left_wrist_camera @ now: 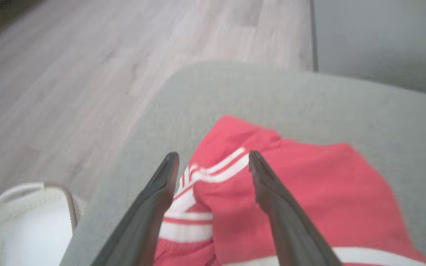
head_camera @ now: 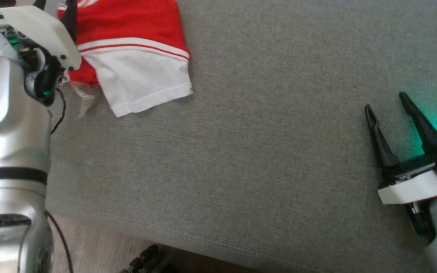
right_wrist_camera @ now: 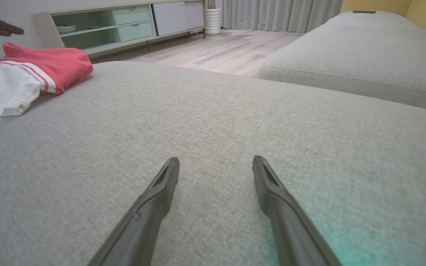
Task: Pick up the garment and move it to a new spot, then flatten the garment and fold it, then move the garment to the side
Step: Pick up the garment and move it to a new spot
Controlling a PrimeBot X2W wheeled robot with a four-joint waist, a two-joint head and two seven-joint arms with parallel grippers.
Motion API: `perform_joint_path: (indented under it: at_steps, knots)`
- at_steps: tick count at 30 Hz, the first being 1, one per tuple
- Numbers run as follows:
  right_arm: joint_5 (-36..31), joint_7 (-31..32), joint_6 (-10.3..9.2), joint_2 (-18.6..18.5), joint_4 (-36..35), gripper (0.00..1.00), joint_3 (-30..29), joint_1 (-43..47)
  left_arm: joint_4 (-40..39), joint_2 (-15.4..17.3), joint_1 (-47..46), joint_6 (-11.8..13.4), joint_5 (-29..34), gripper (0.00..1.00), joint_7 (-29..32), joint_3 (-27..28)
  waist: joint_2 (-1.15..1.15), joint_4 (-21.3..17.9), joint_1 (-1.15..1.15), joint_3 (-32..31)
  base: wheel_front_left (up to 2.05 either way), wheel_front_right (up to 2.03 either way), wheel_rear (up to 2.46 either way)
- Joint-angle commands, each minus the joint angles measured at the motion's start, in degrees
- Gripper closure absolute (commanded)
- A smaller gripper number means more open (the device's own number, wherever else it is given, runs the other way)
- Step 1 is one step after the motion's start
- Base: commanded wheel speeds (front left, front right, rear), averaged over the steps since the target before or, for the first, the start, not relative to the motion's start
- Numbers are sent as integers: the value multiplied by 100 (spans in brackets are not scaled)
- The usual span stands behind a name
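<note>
1. Left fingers (left_wrist_camera: 157, 199), spread wide and pinching nothing, point over the bunched red-and-white fabric garment (head_camera: 135, 49).
2. That garment lies at the far left of the grey fabric sofa cushion (head_camera: 241, 151).
3. Right fingers (head_camera: 379, 140), spread and empty, are at the near right, well apart from it.

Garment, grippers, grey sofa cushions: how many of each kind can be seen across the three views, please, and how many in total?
Garment: 1
Grippers: 2 (left gripper, right gripper)
Grey cushions: 2 (near cushion, far cushion)
Total: 5
</note>
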Motion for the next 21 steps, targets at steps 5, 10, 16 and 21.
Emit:
perform_joint_path:
  at_steps: [5, 10, 16, 21]
  knots:
    - [44, 30, 20, -169, -32, 0, 112, -130, 882, 436, -490, 21, -165, 0, 366, 233, 0, -271, 0, 372, 0, 0, 0]
    - [44, 25, 20, -151, -36, 0, 98, -172, 1373, 426, -611, -5, -274, 6, 292, 218, 0, -326, 0, 428, 0, 0, 0]
    - [48, 5, 20, -69, 59, 0, 83, -194, 1417, 475, -727, -31, -205, 100, -492, 54, 0, -346, 0, 289, 0, 0, 0]
    - [78, -33, 20, 154, 249, 0, 131, -200, 1063, 335, -769, -56, -368, 100, -1251, -323, 0, -386, 0, -203, 0, 0, 0]
